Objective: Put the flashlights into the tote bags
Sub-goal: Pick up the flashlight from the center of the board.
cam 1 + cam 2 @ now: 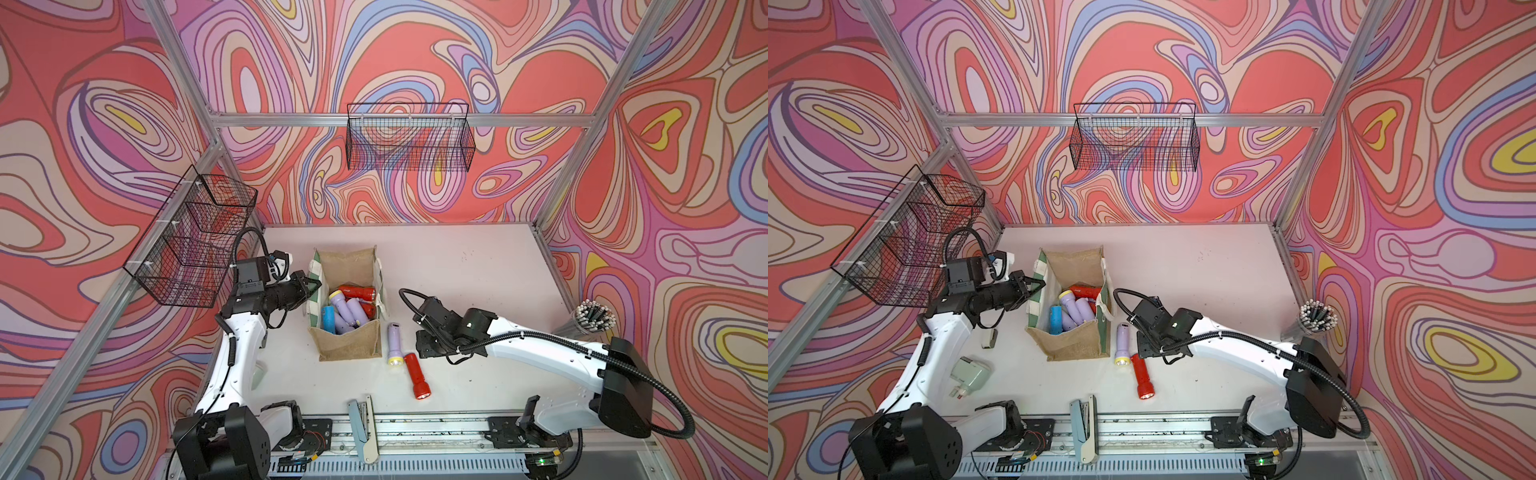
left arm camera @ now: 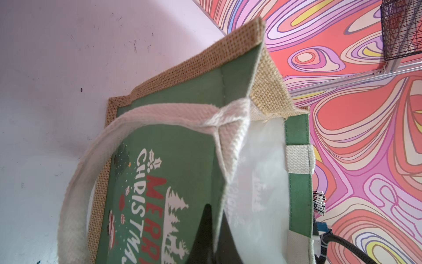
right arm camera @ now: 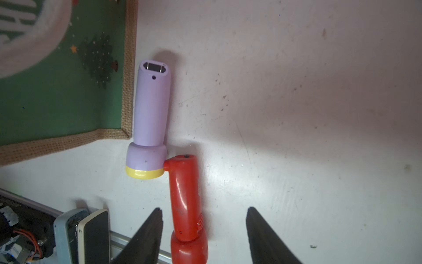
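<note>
The tan jute tote bag (image 1: 351, 343) stands open left of the table's middle, and its green printed side shows in the left wrist view (image 2: 182, 160). My left gripper (image 1: 313, 284) is shut on the rim of the bag's left side panel. Several flashlights lie inside the bag: a red one (image 1: 356, 292), lilac ones (image 1: 355, 311) and a blue one (image 1: 329, 320). Right of the bag, a lilac flashlight (image 1: 394, 343) and a red flashlight (image 1: 416, 376) lie on the table, touching. My right gripper (image 3: 204, 211) moves open toward the red flashlight (image 3: 185, 198), which is not yet between its fingers.
Black wire baskets hang on the back wall (image 1: 409, 137) and the left wall (image 1: 195, 237). A cup of sticks (image 1: 590, 318) stands at the table's right edge. A blue-grey stapler (image 1: 361, 424) lies at the front edge. A pale green plug (image 1: 971, 374) lies by the left arm.
</note>
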Robot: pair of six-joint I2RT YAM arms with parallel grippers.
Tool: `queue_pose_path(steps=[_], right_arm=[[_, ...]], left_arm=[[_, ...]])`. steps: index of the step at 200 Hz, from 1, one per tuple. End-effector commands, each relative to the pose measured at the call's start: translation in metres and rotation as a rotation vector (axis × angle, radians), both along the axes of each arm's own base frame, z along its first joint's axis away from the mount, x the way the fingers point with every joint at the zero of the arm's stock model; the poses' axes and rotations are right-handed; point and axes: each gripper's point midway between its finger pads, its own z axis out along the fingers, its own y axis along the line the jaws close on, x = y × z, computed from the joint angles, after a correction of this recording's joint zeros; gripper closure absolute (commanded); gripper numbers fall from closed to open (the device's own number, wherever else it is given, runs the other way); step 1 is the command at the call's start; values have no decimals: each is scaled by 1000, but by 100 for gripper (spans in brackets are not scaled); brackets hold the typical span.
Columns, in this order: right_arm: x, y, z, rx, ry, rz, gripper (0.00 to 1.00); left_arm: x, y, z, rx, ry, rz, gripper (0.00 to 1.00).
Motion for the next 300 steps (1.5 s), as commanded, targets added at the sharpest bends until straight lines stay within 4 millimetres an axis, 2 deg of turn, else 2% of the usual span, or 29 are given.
queue_pose_path(steps=[1,57,81,116,182,230,255,281,300], right_arm=[[-14,9,-20,1,66,5,38],[-32,9,-57,-53,138,39,38],[-34,14,-65,-59,154,60,38],[-33,21,-66,-63,145,87,38],[-32,3,-90,-203,172,46,39],[-28,4,-102,-233,172,32,46],[-27,4,-103,-234,169,23,52],[-25,-1,-104,-252,155,15,62],[-20,-7,-104,-276,136,4,64]], left_arm=[[-2,-3,13,6,-36,-22,100],[-1,-4,17,-2,-43,-28,100],[-1,-4,16,0,-41,-29,100],[-2,-3,15,4,-39,-27,100],[-3,-3,18,6,-44,-26,100],[-4,-4,17,1,-47,-27,100],[-5,-4,18,5,-52,-25,100],[-6,-4,16,6,-50,-23,100],[-6,-4,18,7,-52,-24,100]])
